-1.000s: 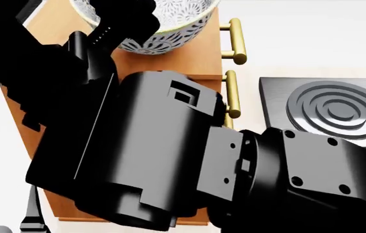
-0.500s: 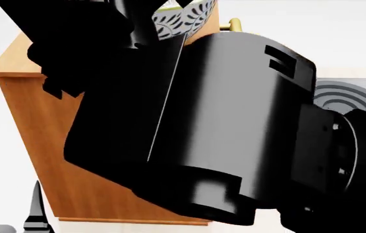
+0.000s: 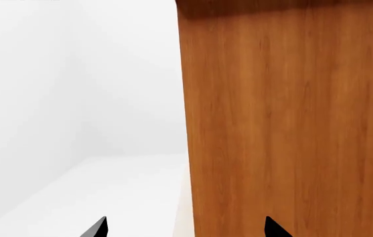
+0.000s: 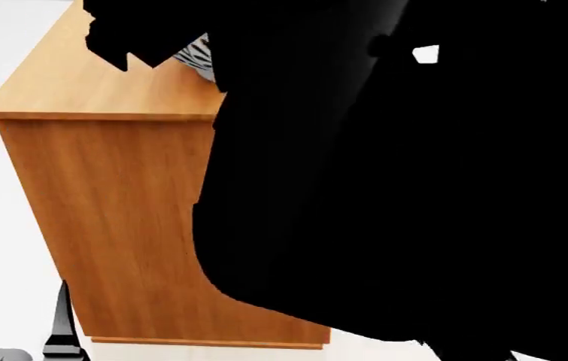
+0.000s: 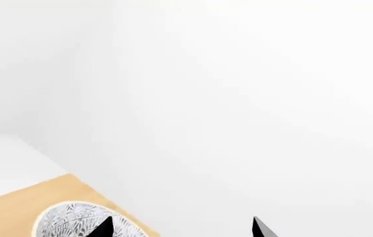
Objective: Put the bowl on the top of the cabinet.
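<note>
- We see the bowl (image 5: 81, 222) resting on the flat top of the cabinet (image 4: 113, 83); in the head view only a sliver of its leaf pattern (image 4: 195, 56) peeks past the black bulk of our right arm.
- The right gripper (image 5: 180, 228) has its jaws spread wide with nothing between them; the bowl's rim lies just beside one fingertip (image 5: 103, 227), and we cannot tell whether they touch.
- The main risk, as we judge it, is that this near fingertip clips the rim on the way out and drags or tips the bowl.
- A sideways pull would cause that; lifting straight up and away looks safer to us.
- In the right wrist view the cabinet's far edge runs close behind the bowl, so a shove that way could send it off the top.
- Our head view is almost wholly blocked by the arm, so we would be judging clearance from the wrist view alone.
- The left gripper (image 3: 183, 228) also stands wide apart and empty, low beside the cabinet's side panel (image 3: 285, 118).
- One left fingertip (image 3: 275, 229) shows against that panel, so swinging toward it could knock the cabinet; open white floor lies on the other side.
- Above the cabinet top we see only bare white wall, which gives free room upward.
</note>
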